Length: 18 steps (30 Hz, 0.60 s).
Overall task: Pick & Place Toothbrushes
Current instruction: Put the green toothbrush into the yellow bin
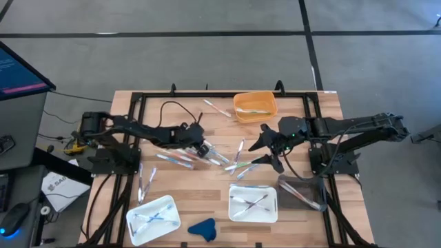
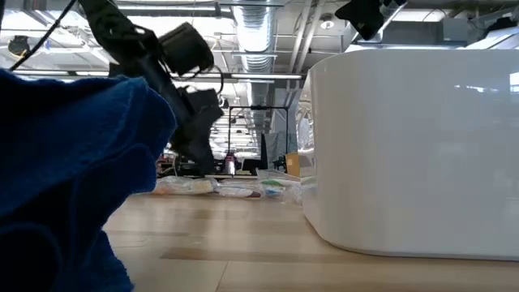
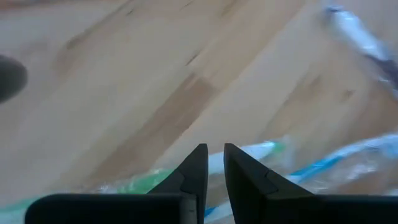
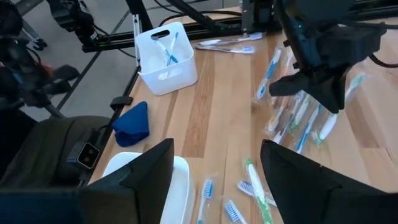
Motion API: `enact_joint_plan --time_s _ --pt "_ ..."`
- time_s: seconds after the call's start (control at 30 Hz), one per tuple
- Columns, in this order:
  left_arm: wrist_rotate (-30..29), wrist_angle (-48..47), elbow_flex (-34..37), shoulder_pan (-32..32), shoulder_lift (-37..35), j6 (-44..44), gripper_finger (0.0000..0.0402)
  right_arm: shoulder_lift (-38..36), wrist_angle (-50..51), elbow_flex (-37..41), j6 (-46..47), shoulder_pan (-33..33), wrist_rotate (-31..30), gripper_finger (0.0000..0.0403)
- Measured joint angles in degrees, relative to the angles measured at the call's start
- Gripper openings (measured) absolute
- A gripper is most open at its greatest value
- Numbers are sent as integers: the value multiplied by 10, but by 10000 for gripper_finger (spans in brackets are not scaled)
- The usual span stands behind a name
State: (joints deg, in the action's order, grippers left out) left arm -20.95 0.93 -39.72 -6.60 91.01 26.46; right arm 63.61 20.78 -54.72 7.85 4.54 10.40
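L gripper (image 1: 204,148) over toothbrushes (image 1: 231,164) (nearly closed), R gripper (image 1: 265,153) wide

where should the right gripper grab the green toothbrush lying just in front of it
Grip the green toothbrush around mid-handle, coming straight down from above. It lies flat on the table, so only its long sides are free, and neighbours crowd its ends. The right gripper hovers open over it; turning the fingers across the handle should probably suit.
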Motion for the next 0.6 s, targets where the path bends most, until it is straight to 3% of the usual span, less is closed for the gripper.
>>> enact_joint_plan --time_s 0.17,0.27,0.37,0.5,0.6 --pt "6 -1 -2 -5 -58 -125 47 0 0 0 -9 0 0 234" --pt "65 -21 -19 -28 -89 -215 47 0 1 0 -10 0 0 234" --pt "117 -131 -69 -58 -102 -284 47 0 2 0 -10 0 0 234" --pt "122 -317 -151 -91 -88 -375 47 0 3 0 -10 0 0 234" --pt "123 -390 -192 -106 -64 -435 47 0 7 0 -10 0 0 234"
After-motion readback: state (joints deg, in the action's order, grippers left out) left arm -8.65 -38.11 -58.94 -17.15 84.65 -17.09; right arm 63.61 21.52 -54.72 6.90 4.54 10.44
